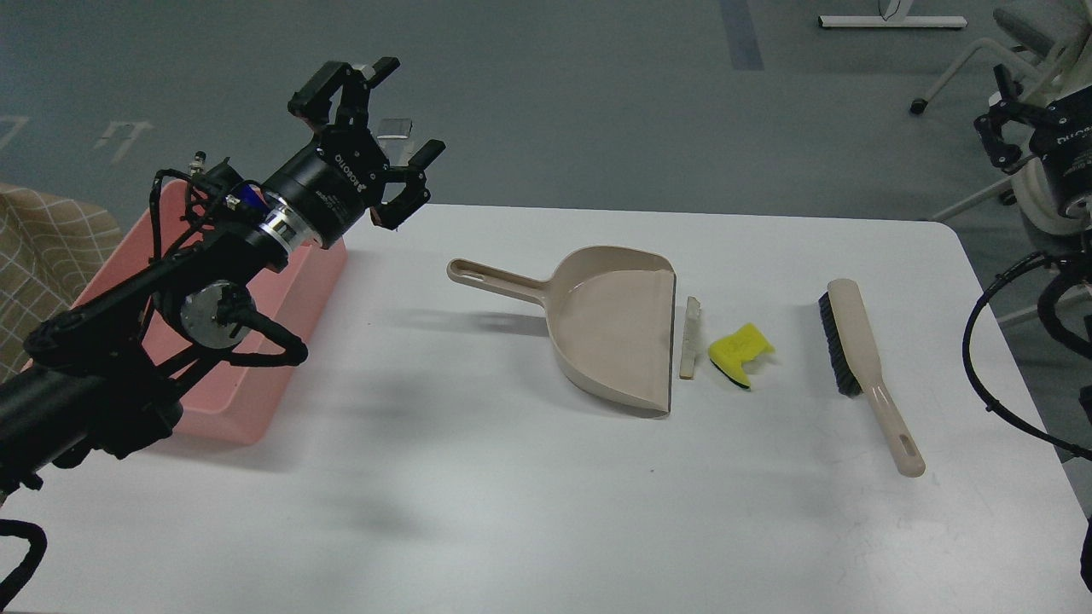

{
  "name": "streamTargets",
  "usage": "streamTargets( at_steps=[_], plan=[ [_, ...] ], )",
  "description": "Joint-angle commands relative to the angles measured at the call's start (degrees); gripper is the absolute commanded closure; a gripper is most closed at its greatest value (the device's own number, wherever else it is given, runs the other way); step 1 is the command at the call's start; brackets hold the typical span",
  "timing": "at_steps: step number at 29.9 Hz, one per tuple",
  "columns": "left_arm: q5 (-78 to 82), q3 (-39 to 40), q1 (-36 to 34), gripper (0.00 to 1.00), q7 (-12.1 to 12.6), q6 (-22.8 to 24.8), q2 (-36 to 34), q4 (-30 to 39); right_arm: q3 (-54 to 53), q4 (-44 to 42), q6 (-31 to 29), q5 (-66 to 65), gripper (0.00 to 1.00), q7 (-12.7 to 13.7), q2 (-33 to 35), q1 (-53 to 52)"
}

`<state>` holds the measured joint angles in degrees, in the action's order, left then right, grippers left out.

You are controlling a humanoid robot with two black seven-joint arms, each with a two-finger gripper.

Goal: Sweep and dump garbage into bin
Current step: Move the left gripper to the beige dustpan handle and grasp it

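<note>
Only bare pink bin (pixel 223 409), garbage (pixel 739 351) beside dustpan (pixel 616 328).

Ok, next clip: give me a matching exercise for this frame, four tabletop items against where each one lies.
Items:
1. beige plastic long-handled dustpan
2. thin white bread slice with brown crust
3. curvy yellow sponge piece
4. large shallow pink plastic tub

Places:
A. between the bread slice and the beige black-bristled brush
B. at the table's left edge, partly behind the left arm
C. just off the dustpan's open lip
D. mid-table, handle pointing left

Pairs: 1-D, 2-C, 3-A, 4-B
</note>
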<state>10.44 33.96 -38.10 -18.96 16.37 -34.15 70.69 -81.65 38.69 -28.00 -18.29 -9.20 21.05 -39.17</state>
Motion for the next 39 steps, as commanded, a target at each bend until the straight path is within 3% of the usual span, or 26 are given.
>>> streamTargets(
  at_steps=[1, 7, 15, 26, 39],
  plan=[
    [3.2, -2.9, 1.8, 0.02, 0.5, -1.2, -0.7, 4.8, -0.3, 0.1, 0.0, 0.0, 0.00, 0.0, 0.0, 0.5],
    [15.6, -5.6, 9.6, 0.02, 0.1, -8.1, 2.8, 8.7, -0.4, 1.6, 0.0, 0.0, 0.00, 0.0, 0.9, 1.6],
    [25.4, -6.1, 11.5, 0.02, -0.3, -14.2, 10.0, 6.8, -0.5, 2.1, 0.0, 0.0, 0.00, 0.0, 2.1, 2.0],
    [26.2, -5.7, 10.1, 0.03, -0.5, -15.0, 15.3, -8.5, -1.1, 3.0, 0.0, 0.1, 0.00, 0.0, 2.2, 2.6],
    [26.3, -6.2, 6.9, 0.05, -0.9, -14.4, 17.0, -19.2, -1.1, 5.8, 0.0, 0.1, 0.00, 0.1, 2.4, 4.6]
  ],
)
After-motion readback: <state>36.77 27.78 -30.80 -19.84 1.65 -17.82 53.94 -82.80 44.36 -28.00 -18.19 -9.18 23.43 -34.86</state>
